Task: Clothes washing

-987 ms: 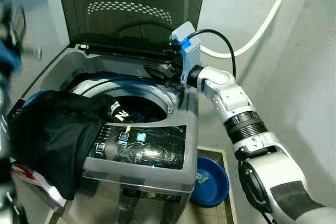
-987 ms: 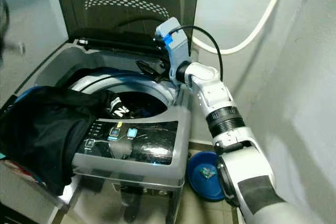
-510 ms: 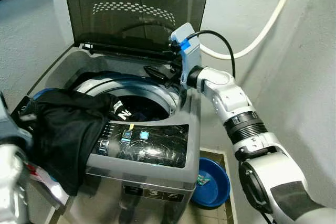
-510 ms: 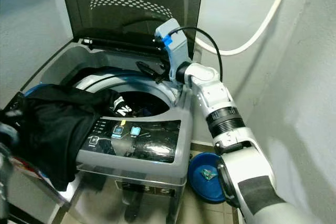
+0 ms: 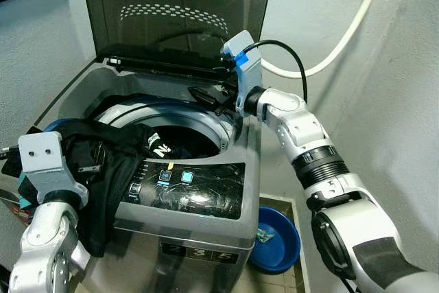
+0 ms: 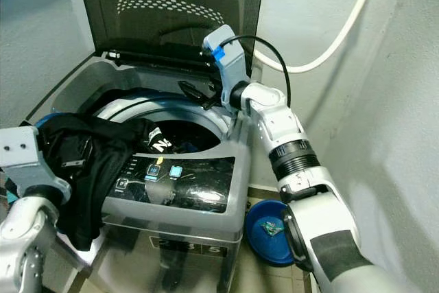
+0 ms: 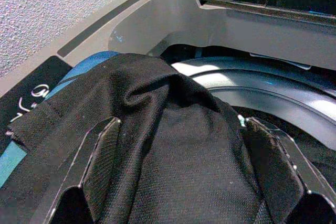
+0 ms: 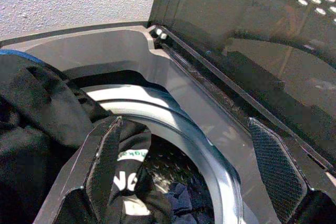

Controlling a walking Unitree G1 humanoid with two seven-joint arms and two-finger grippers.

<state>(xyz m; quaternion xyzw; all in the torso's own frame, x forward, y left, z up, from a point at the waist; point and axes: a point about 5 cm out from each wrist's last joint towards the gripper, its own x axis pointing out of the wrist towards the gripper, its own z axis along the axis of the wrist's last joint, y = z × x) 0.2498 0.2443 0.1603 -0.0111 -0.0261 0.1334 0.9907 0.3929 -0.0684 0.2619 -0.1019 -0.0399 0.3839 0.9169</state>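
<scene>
Black crumpled fabric garment [image 5: 103, 169], left-centre of the head views, hangs half over the grey top-loading washing machine [image 5: 206, 217] front-left rim, one end in the drum; left claw [image 7: 178, 182] spread wide around a fold, not closed, so a shallow pinch could likely drag it off the rim to the floor. Right claw [image 5: 206, 96], wide and empty, sits upper centre by the raised dark lid [image 5: 171, 12], partly blocking the drum opening; blue plastic basin [image 5: 278, 238] lower right, white hose [image 5: 343, 32] upper right.
</scene>
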